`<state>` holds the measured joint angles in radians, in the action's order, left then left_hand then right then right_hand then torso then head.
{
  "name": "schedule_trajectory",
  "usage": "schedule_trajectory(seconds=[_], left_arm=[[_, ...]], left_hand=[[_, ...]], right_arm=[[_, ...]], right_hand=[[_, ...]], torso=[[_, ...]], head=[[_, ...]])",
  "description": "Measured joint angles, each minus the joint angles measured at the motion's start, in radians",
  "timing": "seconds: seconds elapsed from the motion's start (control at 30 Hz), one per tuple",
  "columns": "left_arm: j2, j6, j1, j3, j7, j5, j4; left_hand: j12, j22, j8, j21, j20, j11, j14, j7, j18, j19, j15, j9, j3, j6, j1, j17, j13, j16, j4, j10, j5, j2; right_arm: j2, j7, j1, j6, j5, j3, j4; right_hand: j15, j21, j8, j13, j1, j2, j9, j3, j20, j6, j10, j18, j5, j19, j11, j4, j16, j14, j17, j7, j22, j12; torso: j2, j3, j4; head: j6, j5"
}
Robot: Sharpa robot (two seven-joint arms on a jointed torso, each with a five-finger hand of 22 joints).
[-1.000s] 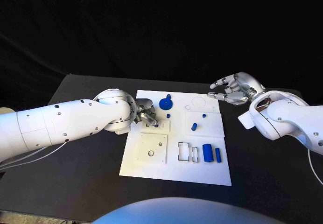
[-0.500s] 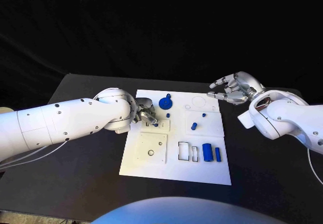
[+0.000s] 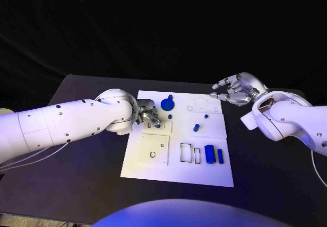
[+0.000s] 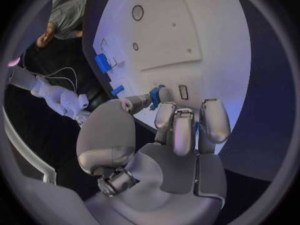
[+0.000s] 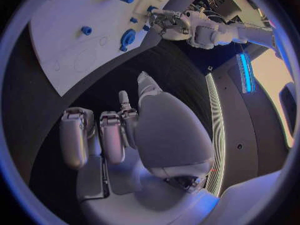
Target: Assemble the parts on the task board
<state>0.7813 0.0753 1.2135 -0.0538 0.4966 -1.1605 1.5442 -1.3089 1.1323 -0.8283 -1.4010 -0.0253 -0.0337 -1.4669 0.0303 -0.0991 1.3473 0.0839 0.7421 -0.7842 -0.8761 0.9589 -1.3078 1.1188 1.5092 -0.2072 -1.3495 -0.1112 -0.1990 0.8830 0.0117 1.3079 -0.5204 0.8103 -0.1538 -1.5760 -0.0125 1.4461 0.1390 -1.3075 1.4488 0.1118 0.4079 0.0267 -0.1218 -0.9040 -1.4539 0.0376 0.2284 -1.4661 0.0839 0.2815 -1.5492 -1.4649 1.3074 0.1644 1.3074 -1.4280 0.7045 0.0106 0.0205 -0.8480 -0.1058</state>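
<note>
I'm seeing my left hand (image 3: 146, 116) sitting over the left edge of the task board (image 3: 178, 177), its fingertips (image 4: 164, 108) pinching what looks like a small blue part (image 4: 155, 96), just above the board. Further right, a blue cylinder (image 3: 210, 154) is lying near the board's front edge. My right hand (image 3: 235, 91) is hovering off the far right corner, fingers curled loosely, holding nothing.
</note>
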Motion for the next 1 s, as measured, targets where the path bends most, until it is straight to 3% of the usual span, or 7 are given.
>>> schedule_trajectory(seconds=[0.23,0.73,0.93,1.0], left_arm=[[-0.001,0.005,-0.004,-0.003,0.001,0.001,-0.004],[0.000,0.008,-0.003,-0.002,0.001,0.003,-0.005],[0.006,0.006,-0.004,0.003,0.001,0.003,0.004],[0.011,0.005,-0.004,0.010,0.001,0.004,0.012]], left_hand=[[0.000,0.000,0.006,0.000,0.000,0.000,0.000,0.000,0.000,0.000,0.000,0.000,0.087,-0.007,-0.008,0.000,0.000,0.000,-0.045,0.000,0.000,-0.008],[0.000,0.000,0.006,0.000,0.000,0.000,0.000,0.000,0.000,0.000,0.000,0.000,0.096,-0.007,-0.008,0.000,0.002,0.000,-0.047,0.000,0.000,-0.008],[-0.004,0.000,0.006,0.000,0.000,0.000,0.000,0.000,0.000,0.000,0.000,0.000,0.114,-0.007,-0.008,0.000,0.003,0.000,-0.054,0.000,0.000,-0.008],[-0.004,0.000,0.010,0.000,0.000,0.000,0.000,0.000,0.000,0.000,0.000,0.000,0.132,-0.007,-0.008,0.000,0.003,0.000,-0.066,0.000,0.000,-0.008]], right_arm=[[0.000,-0.001,0.000,0.000,0.000,0.000,0.000],[0.001,-0.002,0.000,0.000,0.000,0.000,0.000],[0.001,-0.002,-0.001,0.000,0.000,0.000,0.000],[0.001,-0.003,-0.001,0.000,0.000,0.000,0.001]], right_hand=[[0.000,0.000,0.000,0.000,-0.003,0.003,0.000,0.000,0.000,0.000,0.000,0.000,0.000,0.000,0.000,0.000,0.000,0.000,0.000,0.000,0.000,0.000],[0.000,0.000,0.000,0.000,-0.004,0.004,0.000,0.000,0.000,0.000,0.000,0.000,0.000,0.000,0.000,0.000,0.000,0.000,0.000,0.000,0.000,0.000],[0.000,0.000,0.000,0.000,-0.004,0.004,-0.001,0.000,0.000,0.000,0.000,0.000,0.000,0.000,0.000,0.000,0.000,0.000,0.000,0.000,0.001,0.000],[0.000,0.000,0.000,0.000,-0.004,0.004,-0.001,0.000,0.000,0.000,0.000,0.000,0.000,0.000,0.000,0.000,0.000,0.000,0.000,0.000,0.001,0.000]], torso=[[0.000,0.0000,0.0000],[0.000,0.0001,-0.0002],[0.000,0.0007,-0.0003],[0.000,0.0008,-0.0002]], head=[[0.000,0.000],[-0.001,0.000],[0.003,0.000],[0.004,0.000]])
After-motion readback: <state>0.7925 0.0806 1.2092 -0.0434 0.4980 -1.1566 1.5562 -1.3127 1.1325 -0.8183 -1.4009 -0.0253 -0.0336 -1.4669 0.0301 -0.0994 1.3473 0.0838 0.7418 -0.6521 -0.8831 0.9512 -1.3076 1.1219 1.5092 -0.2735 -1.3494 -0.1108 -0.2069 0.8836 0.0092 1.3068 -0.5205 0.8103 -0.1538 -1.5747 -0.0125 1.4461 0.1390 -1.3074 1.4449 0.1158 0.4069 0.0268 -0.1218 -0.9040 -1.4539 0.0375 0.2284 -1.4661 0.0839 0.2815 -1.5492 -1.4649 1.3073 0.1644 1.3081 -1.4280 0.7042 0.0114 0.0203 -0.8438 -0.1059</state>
